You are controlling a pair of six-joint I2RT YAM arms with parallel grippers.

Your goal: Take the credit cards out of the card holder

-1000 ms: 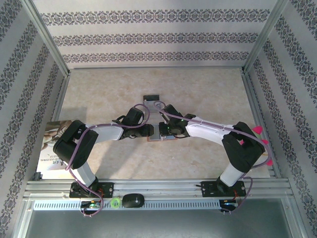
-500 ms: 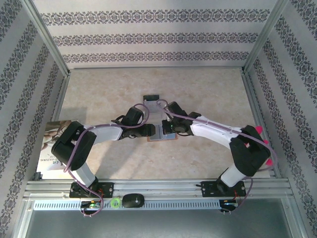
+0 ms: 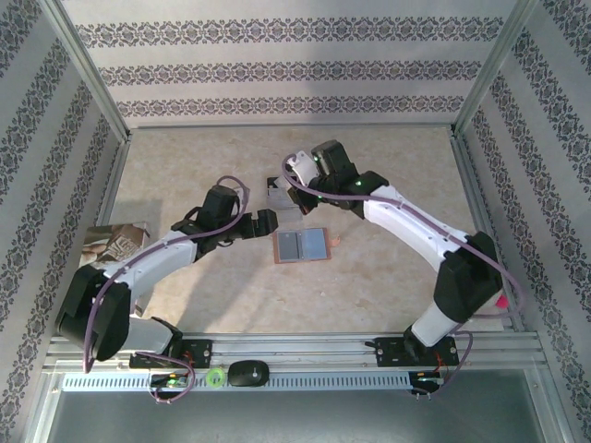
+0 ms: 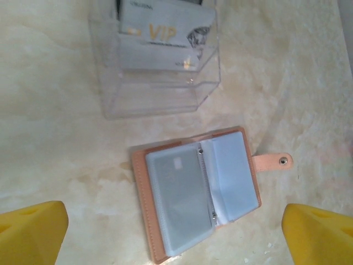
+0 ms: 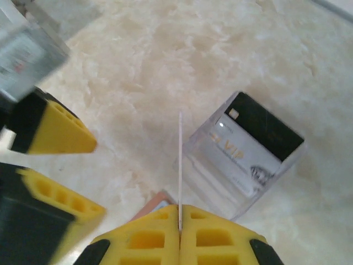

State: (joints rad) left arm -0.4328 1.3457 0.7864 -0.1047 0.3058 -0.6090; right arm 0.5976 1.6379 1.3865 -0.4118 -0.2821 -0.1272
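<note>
The card holder lies open and flat on the table, tan leather with blue-grey sleeves and a snap strap sticking out to one side. My left gripper is open just left of it, its yellow fingertips spread wide above the holder with nothing between them. My right gripper is shut on a thin pale credit card, seen edge-on. It hovers above the clear plastic case. That case holds a silver VIP card and a black one.
A magazine lies at the table's left edge. Aluminium frame posts and patterned walls close in the sides and back. A black mouse-like object sits on the front rail. Open marble tabletop stretches right of the case.
Both grippers left the card holder. The right one closed on a card and rose toward the back over the clear case. The left one opened wide and drew back to the left.
</note>
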